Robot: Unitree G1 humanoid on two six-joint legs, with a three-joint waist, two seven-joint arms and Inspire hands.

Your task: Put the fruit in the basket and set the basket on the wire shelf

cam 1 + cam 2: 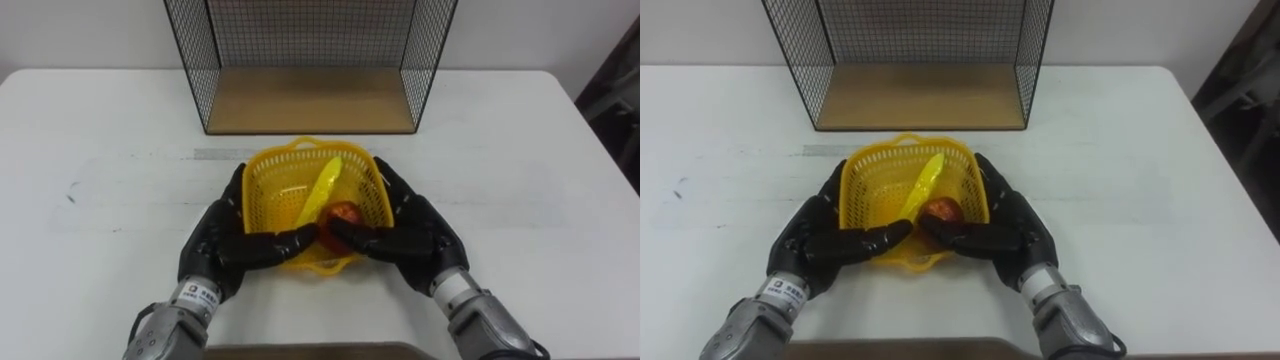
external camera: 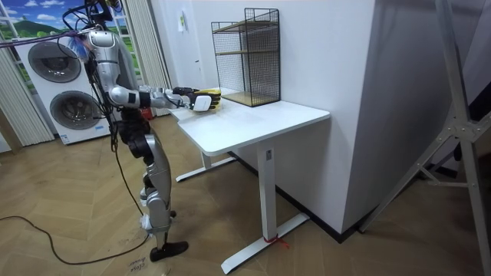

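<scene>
A yellow plastic basket [image 1: 262,180] [image 1: 865,178] stands on the white table [image 1: 100,150], just in front of the wire shelf [image 1: 310,100] [image 2: 245,57]. A yellow banana [image 1: 322,185] lies inside it, leaning toward the far rim, and a red apple [image 1: 345,212] rests at its near right corner. My left hand [image 1: 215,245] clasps the basket's left side with its thumb bent across the near rim. Opposite it, my right hand [image 1: 425,240] clasps the right side, thumb lying in front of the apple. In the room view I stand at the table's long side with both arms held out to the basket [image 2: 211,95].
The wire shelf has black mesh sides, an open front and a wooden floor, and it stands against the wall at the table's far edge. White tabletop stretches to both sides of the basket. A dark object stands off the table's right edge [image 1: 615,90].
</scene>
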